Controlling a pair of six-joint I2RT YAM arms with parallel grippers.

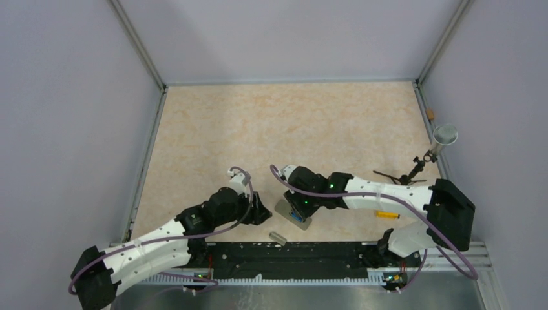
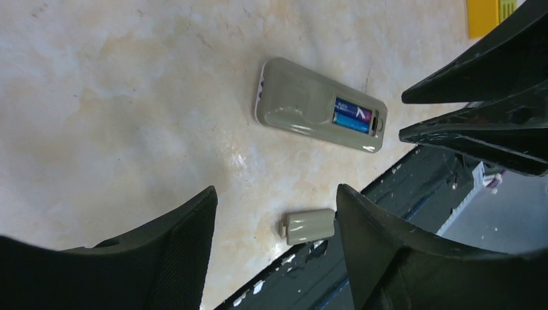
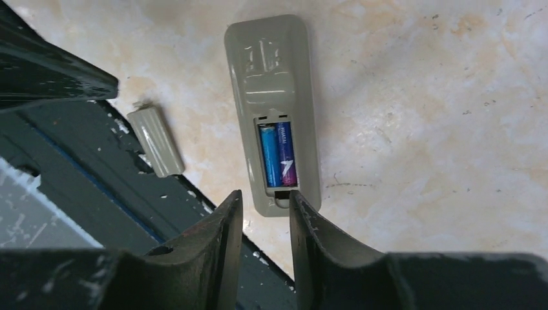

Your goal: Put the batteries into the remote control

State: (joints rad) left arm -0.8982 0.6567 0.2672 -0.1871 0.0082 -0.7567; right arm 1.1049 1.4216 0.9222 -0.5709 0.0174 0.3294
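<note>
Marbled tabletop [image 3: 426,97]: wrist views show batteries [image 3: 278,155] seated; overhead blurs them.

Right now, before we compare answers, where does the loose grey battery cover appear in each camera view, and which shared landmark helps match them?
Top external: the battery cover lies low centre, beside the black rail.
Left wrist: lower centre, at the rail's edge.
Right wrist: left of centre, beside the rail.
Shared landmark: the remote control, back up with the blue batteries seated, close to the cover but apart.
</note>
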